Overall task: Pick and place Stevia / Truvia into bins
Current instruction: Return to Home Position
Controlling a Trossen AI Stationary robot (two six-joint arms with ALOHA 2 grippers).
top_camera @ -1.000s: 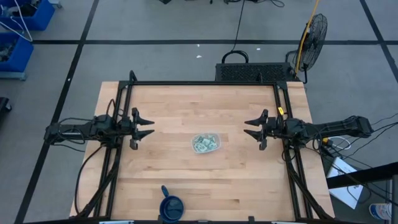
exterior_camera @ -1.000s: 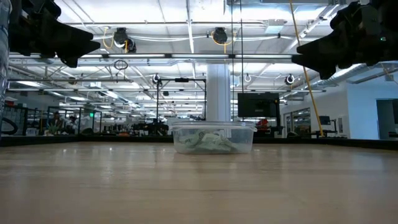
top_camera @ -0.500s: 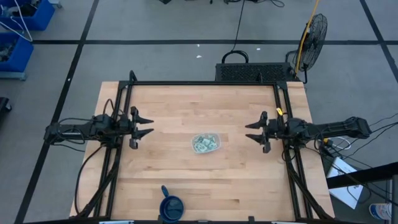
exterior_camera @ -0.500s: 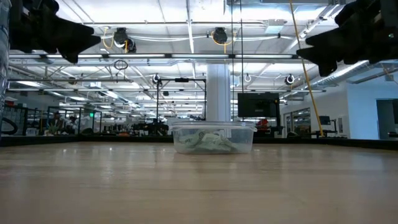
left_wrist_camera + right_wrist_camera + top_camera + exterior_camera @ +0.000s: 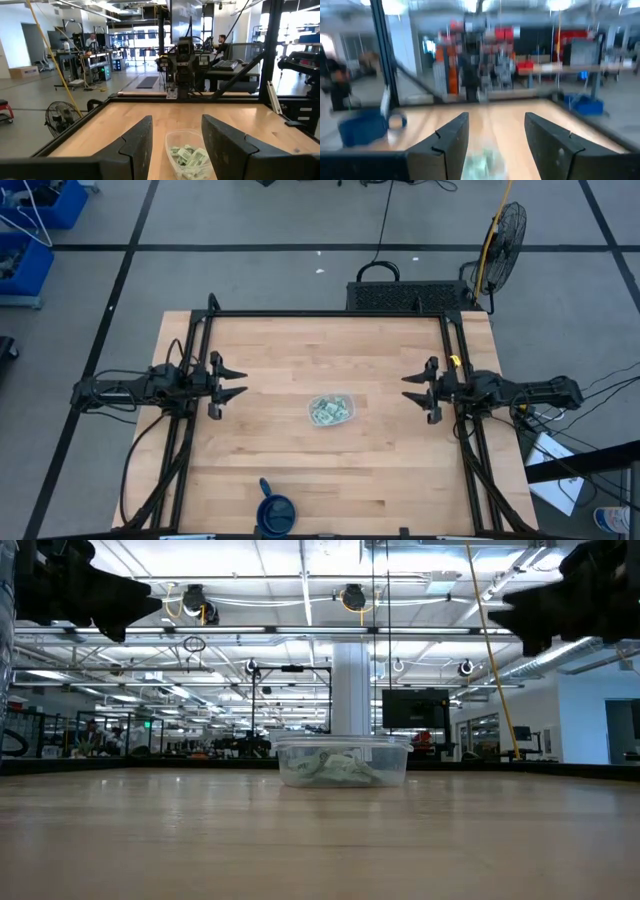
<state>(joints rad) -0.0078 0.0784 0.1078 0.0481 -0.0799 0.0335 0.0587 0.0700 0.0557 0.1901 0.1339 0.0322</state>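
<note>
Wooden table (image 5: pixel 300 470) first: the left gripper (image 5: pixel 245 382) hangs over its left side and the right gripper (image 5: pixel 408 387) over its right, both claws partly open, holding nothing. The clear tub (image 5: pixel 331 409) sits between the two claws, well apart from each. A blue cup (image 5: pixel 276 511) is way off from both, at the table edge. The Stevia sachets (image 5: pixel 326 413) are piled inside the tub.

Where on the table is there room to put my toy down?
The table is bare between the tub and the blue cup, and all along the tub's other side up to the edge. It's tighter left and right of the tub, where the open left gripper and open right gripper hang over the wood.
</note>
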